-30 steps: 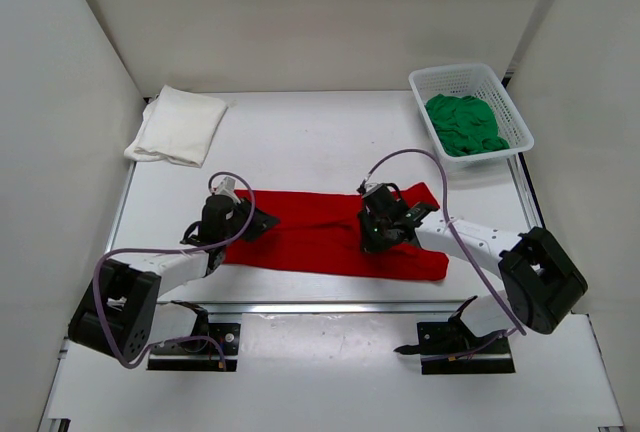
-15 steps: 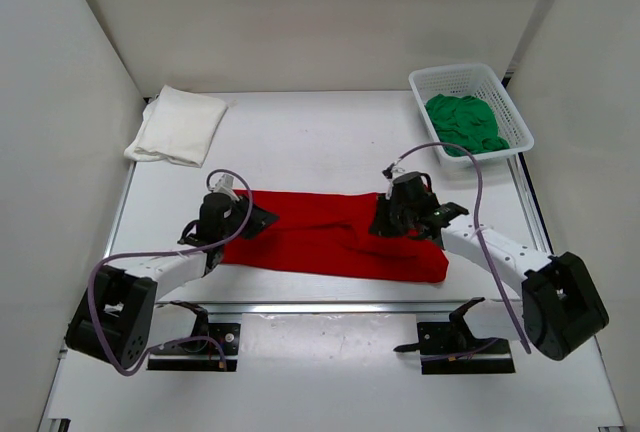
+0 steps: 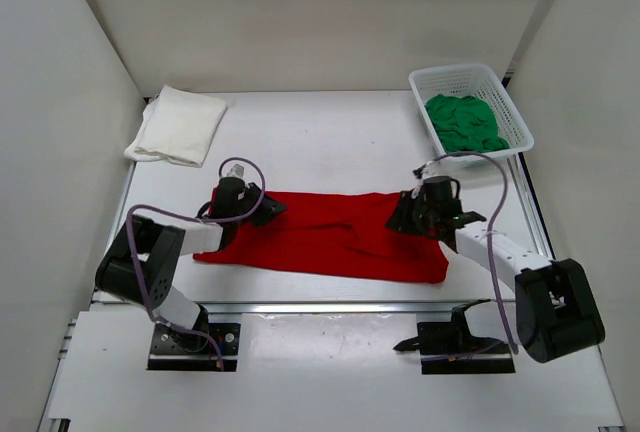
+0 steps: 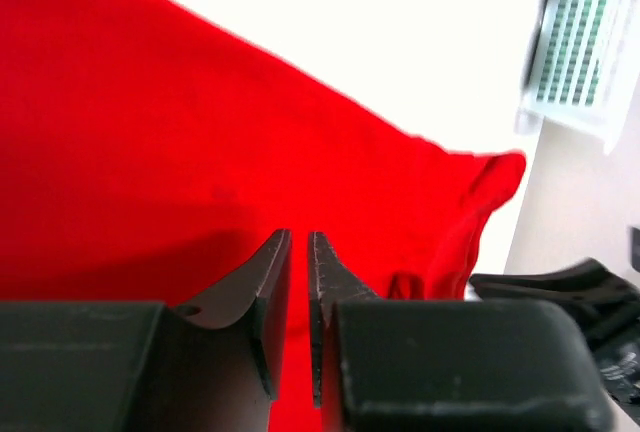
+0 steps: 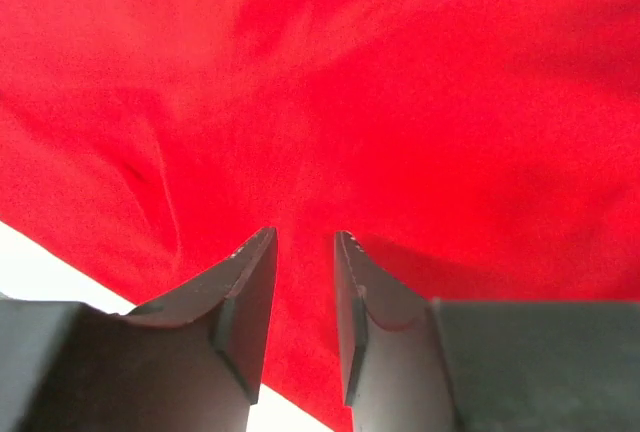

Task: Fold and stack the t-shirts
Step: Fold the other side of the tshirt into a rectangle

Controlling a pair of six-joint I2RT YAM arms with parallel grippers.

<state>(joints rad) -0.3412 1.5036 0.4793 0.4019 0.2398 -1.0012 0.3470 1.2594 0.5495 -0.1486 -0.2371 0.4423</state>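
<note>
The red t-shirt (image 3: 330, 237) lies folded into a long strip across the front of the table. My left gripper (image 3: 270, 209) rests over its left end, jaws almost together with only a thin slit; red cloth (image 4: 150, 132) fills its wrist view below the gripper (image 4: 298, 237). My right gripper (image 3: 398, 220) is over the strip's upper right part, jaws a little apart and holding nothing, low over the cloth (image 5: 400, 102) in its wrist view (image 5: 305, 237). The white t-shirt (image 3: 180, 124) lies folded at the back left. The green t-shirt (image 3: 465, 122) is bunched in the basket.
The white mesh basket (image 3: 470, 74) stands at the back right corner and also shows in the left wrist view (image 4: 580, 42). White walls close the table on the left, back and right. A metal rail (image 3: 320, 304) runs along the table's front edge.
The right gripper slid rightward along the strip's upper edge. The left gripper shifted up and right while its arm swung in, and more of the strip's left end now shows.
</note>
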